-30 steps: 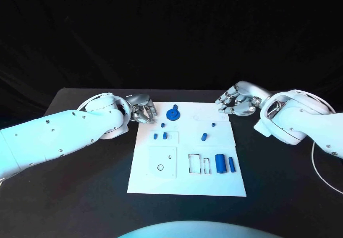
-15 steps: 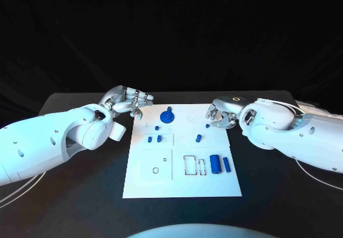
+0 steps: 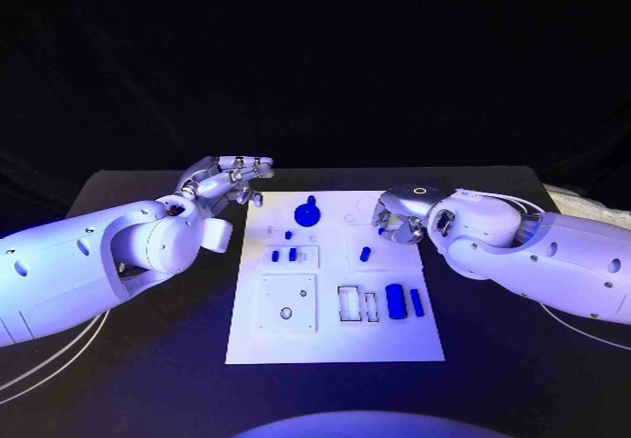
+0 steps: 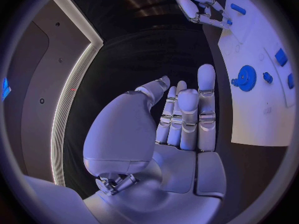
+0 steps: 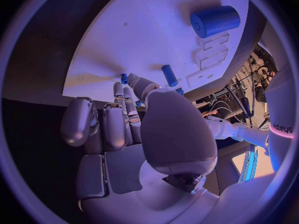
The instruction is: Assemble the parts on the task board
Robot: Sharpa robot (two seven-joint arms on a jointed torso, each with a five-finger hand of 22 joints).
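The task board (image 3: pixel 336 342) lies in the middle of the frame on the black surface (image 3: pixel 526 365), with its blue parts spread over it: a gear (image 3: pixel 308 214) near the upper edge, two small pegs (image 3: pixel 283 256) left of centre, a slim peg (image 3: pixel 365 255) to their right, and a thick cylinder (image 3: pixel 396 297) beside a thinner rod (image 3: pixel 417 302) at lower right. My right robot hand (image 3: pixel 398 222) hangs over the board's upper right corner, fingers curled downward and, as far as I can see, holding nothing; the small blue peg at its fingertips looks to be its nearest target. I judge I should lower it gently, straddle the peg, and pinch near its middle so it stays straight. My left robot hand (image 3: pixel 232 179) hovers off the board's upper left corner, fingers straight and empty, close to the gear.
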